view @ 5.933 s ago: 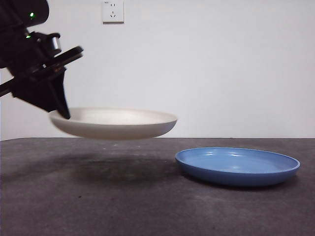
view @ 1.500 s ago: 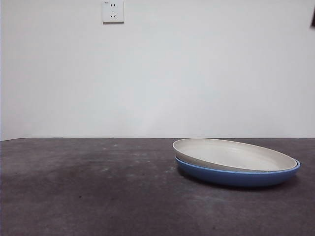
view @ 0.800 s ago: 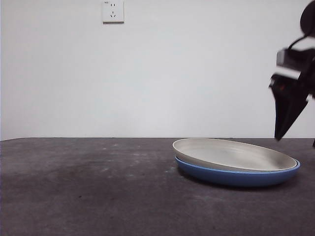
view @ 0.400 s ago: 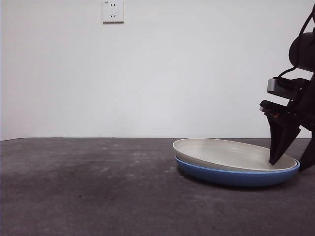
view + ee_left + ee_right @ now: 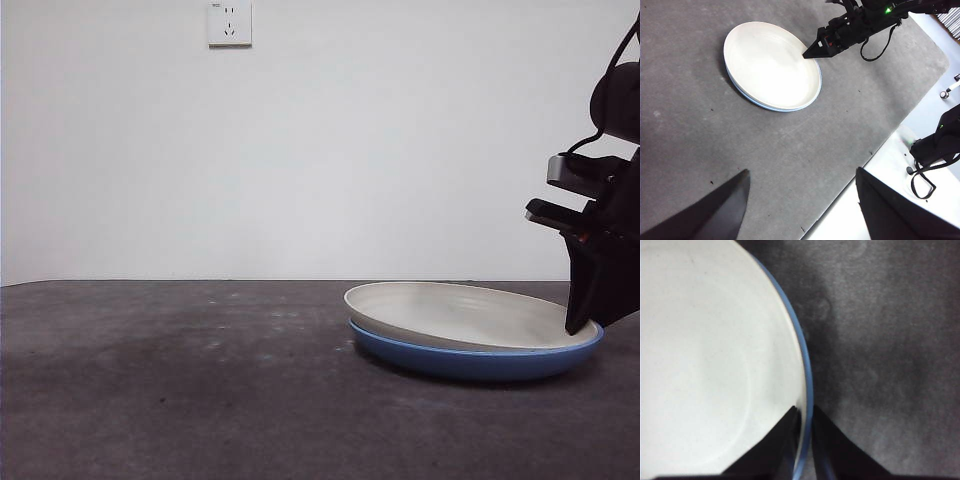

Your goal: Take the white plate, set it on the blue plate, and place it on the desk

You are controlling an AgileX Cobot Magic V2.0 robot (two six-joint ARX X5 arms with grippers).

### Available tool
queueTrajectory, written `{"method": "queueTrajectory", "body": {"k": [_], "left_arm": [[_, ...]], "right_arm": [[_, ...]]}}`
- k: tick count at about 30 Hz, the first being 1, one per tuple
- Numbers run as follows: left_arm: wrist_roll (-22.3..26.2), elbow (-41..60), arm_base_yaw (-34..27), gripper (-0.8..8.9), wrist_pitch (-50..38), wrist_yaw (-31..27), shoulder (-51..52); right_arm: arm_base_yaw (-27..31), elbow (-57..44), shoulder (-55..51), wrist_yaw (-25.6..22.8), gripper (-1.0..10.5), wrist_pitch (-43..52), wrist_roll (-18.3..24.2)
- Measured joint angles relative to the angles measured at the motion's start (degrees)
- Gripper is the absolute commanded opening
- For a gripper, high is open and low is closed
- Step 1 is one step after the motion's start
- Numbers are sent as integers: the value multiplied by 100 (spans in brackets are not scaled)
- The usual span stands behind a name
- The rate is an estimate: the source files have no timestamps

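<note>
On the desk (image 5: 180,400), seen in the front view, the white plate (image 5: 455,315) is nested, slightly tilted, in the blue plate (image 5: 470,362), toward 4 o'clock of the frame; the right gripper (image 5: 590,318) is set at the stack's 3 o'clock rim. Below the wall socket (image 5: 229,22) the tabletop is shown dark and mottled. In the left wrist view, the stacked plates (image 5: 771,65) are seen well apart from the left gripper (image 5: 805,210), whose jaws are held wide apart above the desk (image 5: 765,150); the right gripper (image 5: 812,51) is seen at the plates' edge. In the right wrist view, the right gripper (image 5: 806,440) is clamped on the rims, one jaw inside the white plate (image 5: 710,365), one outside the blue plate (image 5: 806,375), the desk (image 5: 890,340) beside it.
</note>
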State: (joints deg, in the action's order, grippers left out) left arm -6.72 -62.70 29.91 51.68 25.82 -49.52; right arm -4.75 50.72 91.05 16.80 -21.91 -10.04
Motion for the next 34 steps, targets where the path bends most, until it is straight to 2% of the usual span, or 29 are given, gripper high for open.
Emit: {"method": "queueTrajectory", "body": {"k": [8, 17, 23, 28, 34], "left_arm": [[0, 0, 0, 343, 0, 2, 0], [0, 0, 0, 343, 0, 0, 0], [0, 0, 0, 343, 0, 0, 0], [0, 0, 0, 343, 0, 0, 0], [0, 0, 0, 343, 2, 2, 0]], "right_arm": [[39, -9, -807, -31, 12, -90, -59], [-42, -11, -1681, 461, 12, -98, -295], [-557, -15, -1727, 452, 12, -55, -568], [-1224, -26, -1567, 212, 12, 461, -885], [-1746, -26, -979, 57, 12, 1067, -1316]]}}
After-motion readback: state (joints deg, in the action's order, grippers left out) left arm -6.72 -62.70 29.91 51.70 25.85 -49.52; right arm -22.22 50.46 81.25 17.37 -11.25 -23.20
